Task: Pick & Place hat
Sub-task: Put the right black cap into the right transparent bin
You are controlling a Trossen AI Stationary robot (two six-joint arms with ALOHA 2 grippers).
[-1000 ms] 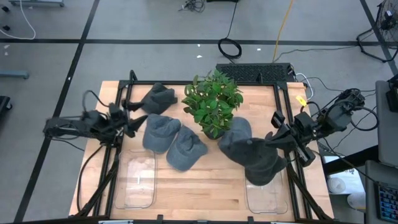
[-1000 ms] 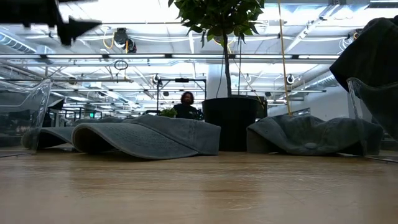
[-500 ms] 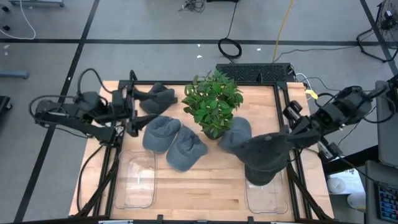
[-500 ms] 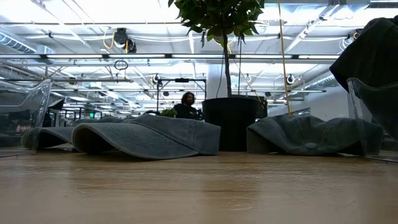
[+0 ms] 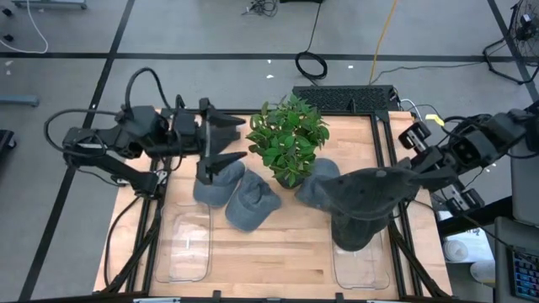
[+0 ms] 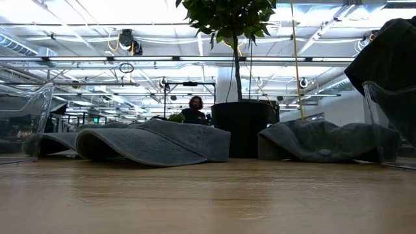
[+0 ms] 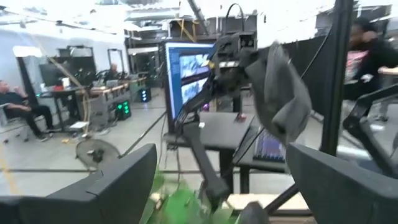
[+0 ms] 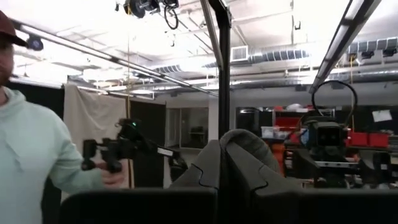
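My right gripper is raised at the table's right side and shut on a dark grey hat, which hangs over the clear bin at the near right; the low view shows another hat, resting in that bin, at the upper right. Four more grey hats lie crown up on the wood around the potted plant. My left gripper hovers open, high above the far-left hats, pointing toward the plant; its fingers frame nothing. My right gripper pinches an edge of the hat between its two shut fingers, coming from the table's right side, slanting slightly upward. The hat is lifted clear of the table and droops away from the fingers toward the table's left, slack.
A second clear bin sits at the near left. The plant's black pot stands mid-table between the hats. Black frame rails run along both table sides. A person in a light hoodie stands beyond the table.
My left gripper has risen well above the table and swung toward the plant, staying open. My right gripper has gone up and rolled, carrying the hat higher; the hat now spreads out wider below it.
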